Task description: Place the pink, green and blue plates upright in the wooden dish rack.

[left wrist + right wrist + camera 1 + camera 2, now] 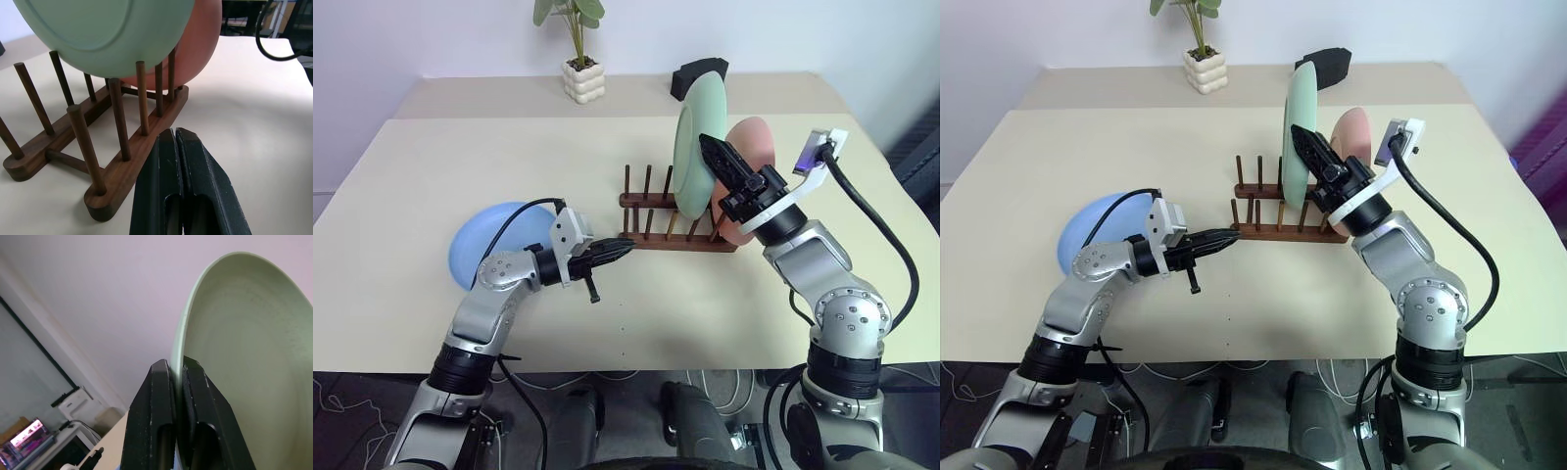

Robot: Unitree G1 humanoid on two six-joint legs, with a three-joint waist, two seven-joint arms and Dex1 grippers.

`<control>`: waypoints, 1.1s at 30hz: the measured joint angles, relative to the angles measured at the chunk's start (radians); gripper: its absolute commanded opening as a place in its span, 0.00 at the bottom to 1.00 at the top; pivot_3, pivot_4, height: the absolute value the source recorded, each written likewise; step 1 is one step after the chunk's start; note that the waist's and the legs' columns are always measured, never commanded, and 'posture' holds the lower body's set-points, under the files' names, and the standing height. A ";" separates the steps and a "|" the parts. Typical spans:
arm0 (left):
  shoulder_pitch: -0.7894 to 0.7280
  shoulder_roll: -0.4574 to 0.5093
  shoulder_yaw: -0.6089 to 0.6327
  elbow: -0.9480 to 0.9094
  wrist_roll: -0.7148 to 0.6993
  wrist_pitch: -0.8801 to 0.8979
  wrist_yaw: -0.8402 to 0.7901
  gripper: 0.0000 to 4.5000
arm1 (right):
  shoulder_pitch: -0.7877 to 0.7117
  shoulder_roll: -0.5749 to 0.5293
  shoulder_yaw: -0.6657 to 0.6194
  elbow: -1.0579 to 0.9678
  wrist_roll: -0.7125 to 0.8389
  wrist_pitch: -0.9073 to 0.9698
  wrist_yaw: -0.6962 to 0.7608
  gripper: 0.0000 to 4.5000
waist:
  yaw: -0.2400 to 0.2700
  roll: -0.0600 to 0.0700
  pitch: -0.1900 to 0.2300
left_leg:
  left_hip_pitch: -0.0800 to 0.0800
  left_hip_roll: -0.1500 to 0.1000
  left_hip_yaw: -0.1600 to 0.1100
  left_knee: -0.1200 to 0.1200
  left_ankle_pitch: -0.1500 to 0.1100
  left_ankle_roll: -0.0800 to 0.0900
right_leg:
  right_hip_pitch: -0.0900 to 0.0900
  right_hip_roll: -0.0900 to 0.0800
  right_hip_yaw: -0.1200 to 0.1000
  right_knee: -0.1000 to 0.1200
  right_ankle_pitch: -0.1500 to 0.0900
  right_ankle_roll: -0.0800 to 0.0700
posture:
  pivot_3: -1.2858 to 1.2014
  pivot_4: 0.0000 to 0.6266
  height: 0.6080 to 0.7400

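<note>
The green plate (690, 147) stands upright over the wooden dish rack (658, 240), its lower edge down among the pegs. My right gripper (707, 145) is shut on its rim, and the right wrist view shows the rim pinched between the fingers (195, 396). The pink plate (756, 145) stands upright in the rack's right end, just behind the green one. Left of the rack, the blue plate (489, 245) lies flat on the table. My left gripper (626, 251) is shut and empty, its tips close to the rack's front rail (132, 171).
A potted plant (579, 61) and a black blocky object (700, 76) stand on the far table behind the rack. Cream tabletop (460, 166) spreads to the left and in front of the rack. The table's front edge runs just below my arms.
</note>
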 measured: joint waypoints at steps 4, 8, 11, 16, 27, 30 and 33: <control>0.000 0.000 0.000 0.000 0.000 0.009 0.004 0.00 | 0.005 0.003 -0.016 0.012 0.024 0.000 -0.012 0.16 | 0.000 0.000 0.000 | -0.003 0.000 0.000 0.000 0.000 0.000 | -0.003 0.000 0.000 0.000 0.000 0.000 | 0.52 0.24 1.00; 0.000 0.000 0.000 0.000 0.000 0.011 0.006 0.00 | 0.018 0.010 -0.018 0.012 0.030 -0.001 -0.014 0.56 | 0.000 0.000 0.000 | -0.009 -0.001 0.000 0.000 0.000 0.000 | -0.010 0.000 0.000 0.002 0.002 0.003 | 0.52 0.24 1.00; 0.000 0.000 0.000 0.000 -0.001 0.011 0.007 0.00 | 0.022 0.012 -0.018 0.012 0.030 -0.003 -0.015 0.89 | 0.000 0.000 0.000 | -0.010 -0.001 0.000 0.000 0.000 0.000 | -0.011 0.000 0.000 0.002 0.002 0.004 | 0.52 0.24 1.00; 0.000 0.000 0.000 -0.002 -0.001 0.013 0.008 0.00 | 0.022 0.011 -0.017 0.012 0.027 -0.009 -0.013 0.99 | 0.000 0.000 0.000 | -0.010 -0.001 0.001 0.001 0.000 0.000 | -0.011 0.000 0.000 0.002 0.002 0.004 | 0.52 0.24 1.00; 0.000 0.000 0.000 -0.012 -0.002 0.020 0.011 0.00 | -0.049 -0.084 -0.017 -0.021 -0.017 -0.007 0.007 0.99 | -0.001 0.000 0.000 | -0.010 -0.001 0.000 0.001 0.000 0.000 | -0.011 0.001 0.000 0.002 0.002 0.004 | 0.52 0.24 1.00; 0.000 0.000 0.000 -0.012 -0.002 0.021 0.013 0.00 | -0.072 -0.109 -0.007 -0.050 -0.014 0.003 0.019 0.99 | 0.000 0.000 0.000 | -0.010 -0.001 0.001 0.001 0.000 0.000 | -0.011 0.001 0.000 0.002 0.002 0.004 | 0.52 0.24 1.00; 0.000 0.000 0.000 -0.013 -0.002 0.028 0.015 0.00 | -0.100 -0.132 0.009 -0.066 -0.011 0.010 0.028 0.99 | 0.000 0.000 0.000 | -0.010 -0.001 0.001 0.001 0.000 0.000 | -0.011 0.001 0.000 0.002 0.002 0.004 | 0.52 0.24 1.00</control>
